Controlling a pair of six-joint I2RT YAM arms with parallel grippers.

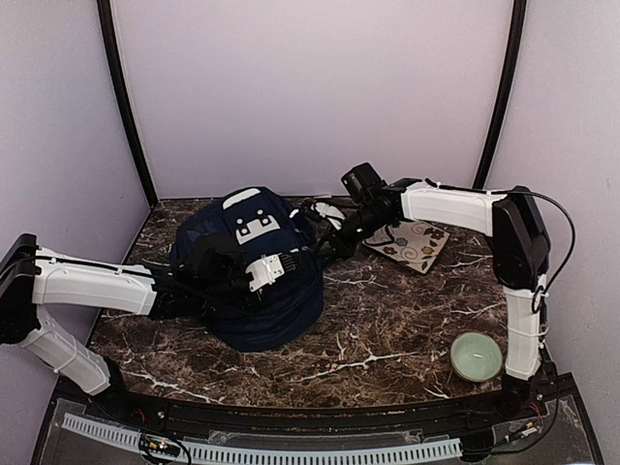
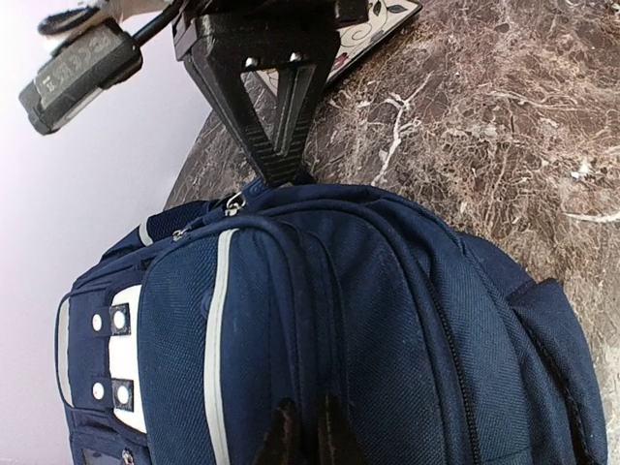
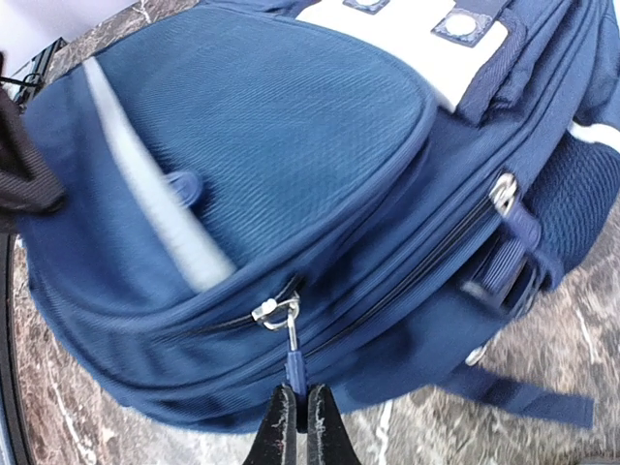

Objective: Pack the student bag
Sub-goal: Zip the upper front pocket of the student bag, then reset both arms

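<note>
Navy student bag lies flat on marble tabletop, centre-left, white patch toward 12 o'clock. At bag's 2 o'clock edge, right pincer clenched on blue zipper pull of front-pocket zip. From 9 o'clock, left pincer sits on bag's front panel, fingers nearly together; pinching fabric or not, cannot tell. At bag's 3 o'clock, near: patterned mat. At 4 o'clock, well apart: green bowl.
</note>
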